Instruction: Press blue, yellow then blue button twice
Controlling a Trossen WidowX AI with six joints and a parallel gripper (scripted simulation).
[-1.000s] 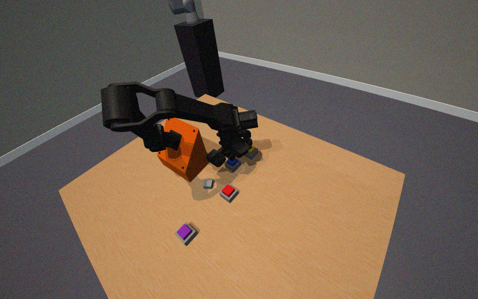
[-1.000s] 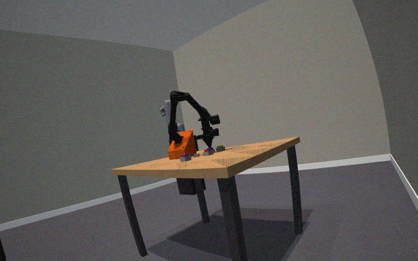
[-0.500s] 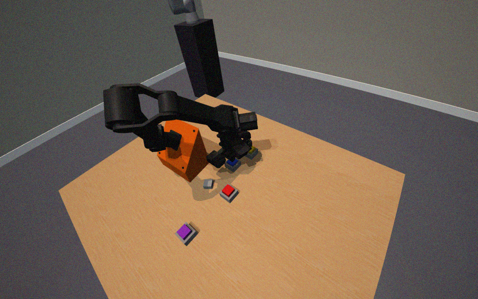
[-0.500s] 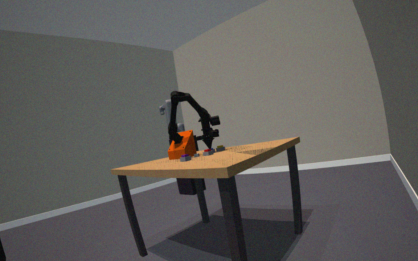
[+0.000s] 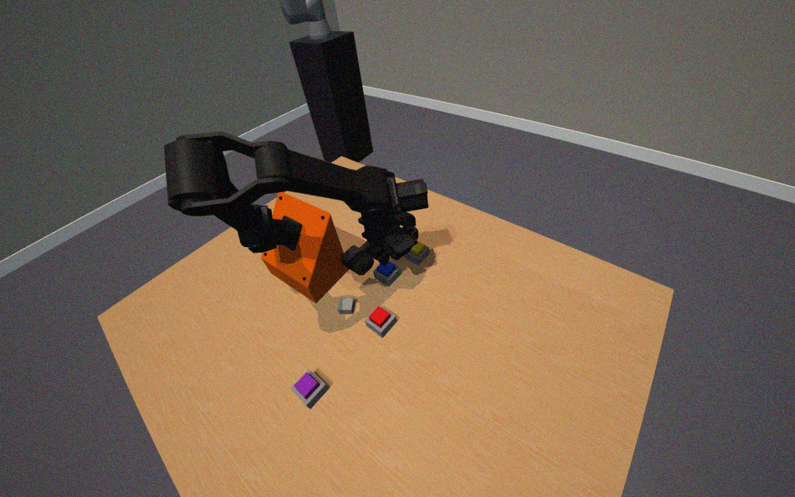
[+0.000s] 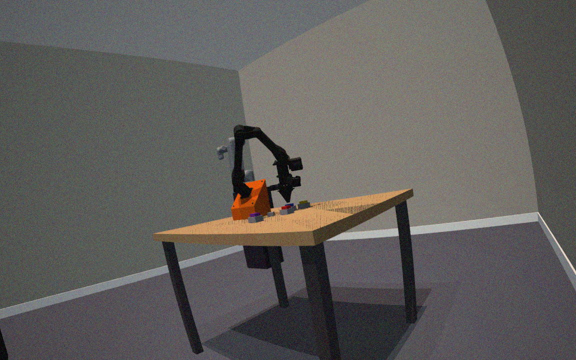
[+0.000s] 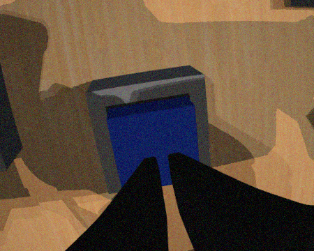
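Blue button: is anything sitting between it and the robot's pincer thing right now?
Nothing visible does. In the wrist view the shut, empty gripper points straight at the blue button, with only open air between. The yellow button, red button and small grey block all sit off to the sides.

I am matte black nearly all over: thick rounded joint housings and flat, boxy links, no cables showing on me. My base (image 5: 303,247) is a bright orange wedge-shaped block with small dark screws at the corners of its faces. A small black box (image 5: 413,194) juts from my wrist. My gripper (image 7: 162,166) ends in two plain black fingers that are broad at the root and taper to narrow tips, without any markings or pads that I can make out.
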